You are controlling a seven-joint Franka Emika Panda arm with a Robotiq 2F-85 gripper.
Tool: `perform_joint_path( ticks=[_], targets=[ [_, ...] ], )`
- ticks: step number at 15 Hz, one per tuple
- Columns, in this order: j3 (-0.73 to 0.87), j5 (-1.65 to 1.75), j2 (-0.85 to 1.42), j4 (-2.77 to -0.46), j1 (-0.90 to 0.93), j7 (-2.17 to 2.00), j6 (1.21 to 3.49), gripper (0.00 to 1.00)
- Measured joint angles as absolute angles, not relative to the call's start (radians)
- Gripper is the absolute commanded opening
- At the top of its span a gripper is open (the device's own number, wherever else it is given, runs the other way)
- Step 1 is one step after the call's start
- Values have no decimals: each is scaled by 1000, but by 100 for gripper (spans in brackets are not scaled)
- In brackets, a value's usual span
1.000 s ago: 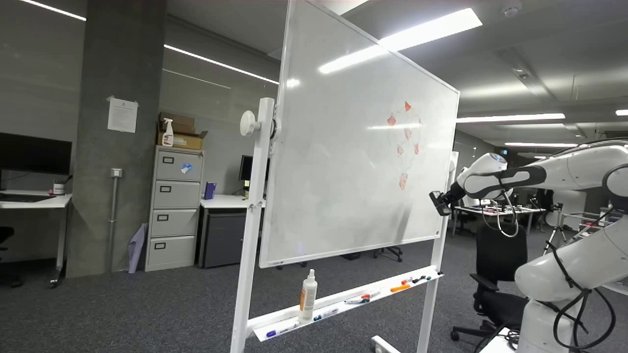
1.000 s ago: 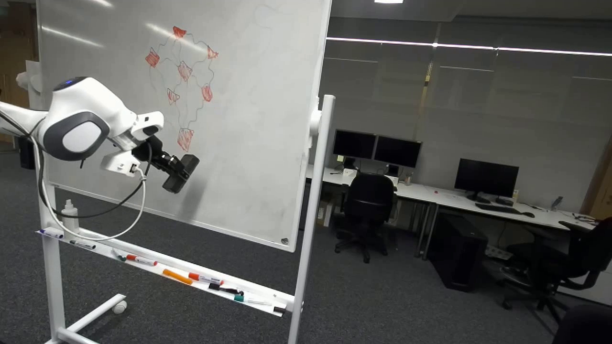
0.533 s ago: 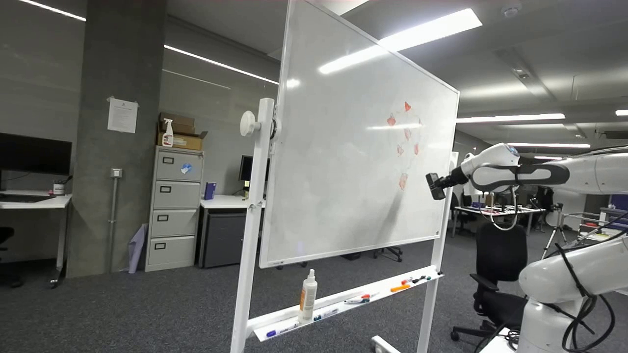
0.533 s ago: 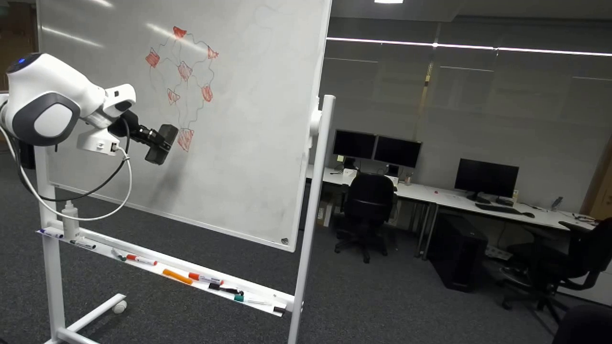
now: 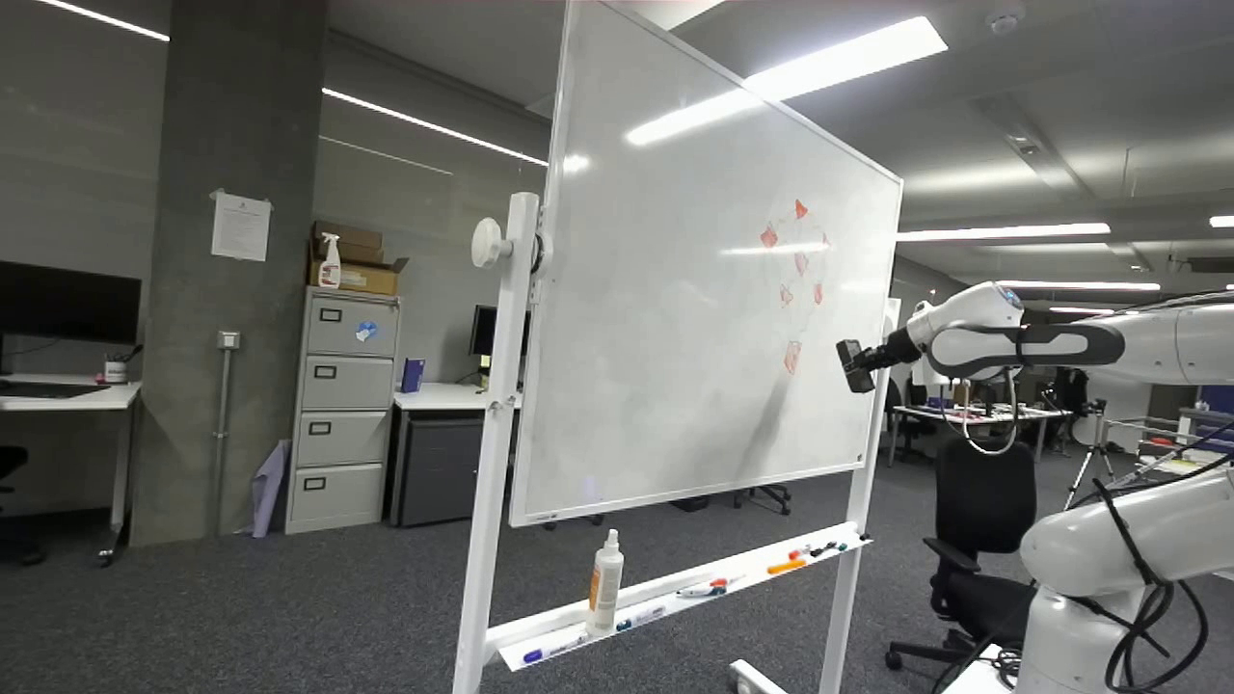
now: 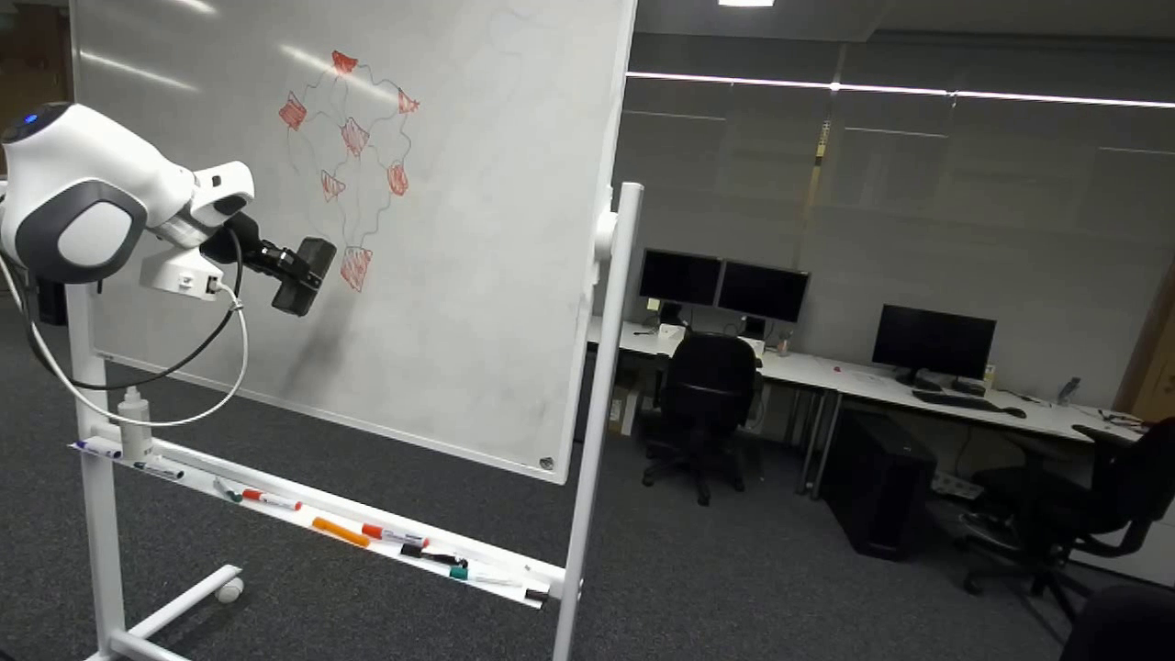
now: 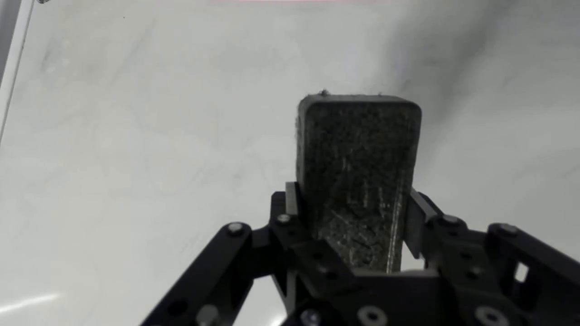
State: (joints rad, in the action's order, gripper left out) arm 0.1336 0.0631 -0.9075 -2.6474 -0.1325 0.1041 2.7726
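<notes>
My hand (image 7: 355, 210) is clamped on the black block (image 7: 360, 145); if its edge meets the whiteboard (image 6: 496, 303) at a tilt, the block could twist or slip.

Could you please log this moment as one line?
Pincer: shut on block | block: black, held apart from board | red shapes: on board | markers: on tray | bottle: upright on tray

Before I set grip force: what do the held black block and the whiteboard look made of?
Black block: perhaps plastic or dense foam; the look leaves it open. Matte, speckled, scratched face, fuzz-like specks along one edge.
Whiteboard: likely coated metal or laminate; smooth, glossy, mirroring the ceiling lights, with faint smudges.
</notes>
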Motion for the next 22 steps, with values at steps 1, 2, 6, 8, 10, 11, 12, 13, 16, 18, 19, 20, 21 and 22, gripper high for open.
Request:
perform_joint_path(
  ticks=[1, 2, 6, 8, 10, 11, 12, 13, 16, 18, 19, 20, 21, 22],
  targets=[
    [134, 63, -907, -2647, -132, 104, 2773, 56],
    [134, 63, -907, -2647, -132, 104, 2773, 56],
    [134, 63, -907, -2647, -132, 104, 2773, 56],
    [134, 63, -907, -2647, -132, 104, 2773, 56],
    [134, 63, -907, -2647, -132, 104, 2773, 56],
    [134, 63, -907, -2647, -132, 104, 2773, 56],
    [134, 63, -907, -2647, -132, 104, 2773, 56],
    [134, 63, -907, -2647, -132, 104, 2773, 56],
    [134, 63, -907, -2647, -132, 104, 2773, 56],
    [134, 63, -907, -2647, -132, 104, 2773, 56],
    [134, 63, -907, -2647, -132, 104, 2773, 56],
    [134, 63, -907, -2647, -132, 104, 2773, 31],
    [134, 63, -907, -2647, -132, 104, 2773, 31],
    [134, 63, -907, -2648, -132, 104, 2771, 31]
  ],
)
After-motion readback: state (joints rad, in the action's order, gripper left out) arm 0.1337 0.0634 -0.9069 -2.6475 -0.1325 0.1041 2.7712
